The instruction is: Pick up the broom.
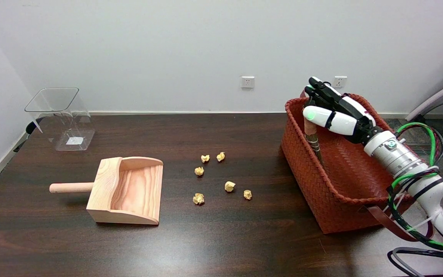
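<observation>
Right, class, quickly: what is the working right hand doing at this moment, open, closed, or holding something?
Right hand: closed around the broom handle, inside the woven basket.

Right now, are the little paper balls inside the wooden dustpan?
No, the paper balls lie scattered on the dark table, to the right of the wooden dustpan, which holds nothing.

A single head view looks down and across the dark table (221, 238) from its near side. It faces the white wall (190, 46) filling the upper frame.
</observation>
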Robot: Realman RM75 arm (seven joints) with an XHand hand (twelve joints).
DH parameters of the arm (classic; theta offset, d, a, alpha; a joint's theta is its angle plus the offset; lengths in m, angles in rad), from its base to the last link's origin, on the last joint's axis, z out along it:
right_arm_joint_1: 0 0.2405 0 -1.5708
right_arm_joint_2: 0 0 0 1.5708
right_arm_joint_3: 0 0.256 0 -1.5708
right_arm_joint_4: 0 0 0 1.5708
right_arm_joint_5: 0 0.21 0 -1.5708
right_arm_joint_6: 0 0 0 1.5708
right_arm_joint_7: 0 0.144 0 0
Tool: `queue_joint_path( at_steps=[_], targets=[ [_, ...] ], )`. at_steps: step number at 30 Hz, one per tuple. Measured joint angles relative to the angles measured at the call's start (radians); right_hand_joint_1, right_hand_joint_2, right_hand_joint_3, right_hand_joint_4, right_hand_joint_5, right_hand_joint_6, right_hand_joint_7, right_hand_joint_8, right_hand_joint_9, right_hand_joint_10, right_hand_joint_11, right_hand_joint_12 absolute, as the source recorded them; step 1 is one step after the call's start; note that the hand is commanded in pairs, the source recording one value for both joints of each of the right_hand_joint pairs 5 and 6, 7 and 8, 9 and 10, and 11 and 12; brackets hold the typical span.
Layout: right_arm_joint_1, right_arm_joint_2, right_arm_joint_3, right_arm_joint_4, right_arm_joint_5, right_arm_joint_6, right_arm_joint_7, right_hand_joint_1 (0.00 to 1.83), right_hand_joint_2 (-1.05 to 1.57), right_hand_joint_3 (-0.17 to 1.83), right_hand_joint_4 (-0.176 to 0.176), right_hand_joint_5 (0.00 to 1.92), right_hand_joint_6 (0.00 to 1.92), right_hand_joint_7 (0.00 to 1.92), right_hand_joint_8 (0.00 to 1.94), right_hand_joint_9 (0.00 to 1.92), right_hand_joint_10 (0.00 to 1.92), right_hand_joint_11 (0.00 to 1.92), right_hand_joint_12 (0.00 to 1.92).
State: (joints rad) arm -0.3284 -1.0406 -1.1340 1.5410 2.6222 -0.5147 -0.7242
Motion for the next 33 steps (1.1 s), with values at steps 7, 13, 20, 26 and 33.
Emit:
queue_joint_path(
  at_steps=[7, 13, 20, 26, 33],
  targets=[
    [0.006, 0.004, -0.024, -0.001, 0.000, 0.008, 0.000, 0.80, 0.81, 0.13, 0.000, 0.00, 0.00, 0.20, 0.20, 0.00, 0.00, 0.00, 0.00],
    [0.009, 0.006, -0.038, -0.003, 0.000, 0.012, -0.001, 0.81, 0.80, 0.06, 0.000, 0.16, 0.16, 0.40, 0.40, 0.16, 0.16, 0.16, 0.16],
    [0.015, 0.008, -0.054, -0.008, 0.000, 0.015, -0.003, 0.83, 0.80, -0.02, 0.000, 0.29, 0.29, 0.64, 0.64, 0.29, 0.29, 0.29, 0.29],
    [0.019, 0.011, -0.068, -0.014, 0.000, 0.017, -0.003, 0.84, 0.81, -0.13, 0.000, 0.35, 0.35, 0.75, 0.75, 0.35, 0.35, 0.35, 0.35],
    [0.026, 0.015, -0.085, -0.025, 0.000, 0.018, -0.002, 0.87, 0.89, -0.17, 0.000, 1.05, 1.05, 1.61, 1.61, 1.05, 1.05, 1.05, 1.05]
  ],
)
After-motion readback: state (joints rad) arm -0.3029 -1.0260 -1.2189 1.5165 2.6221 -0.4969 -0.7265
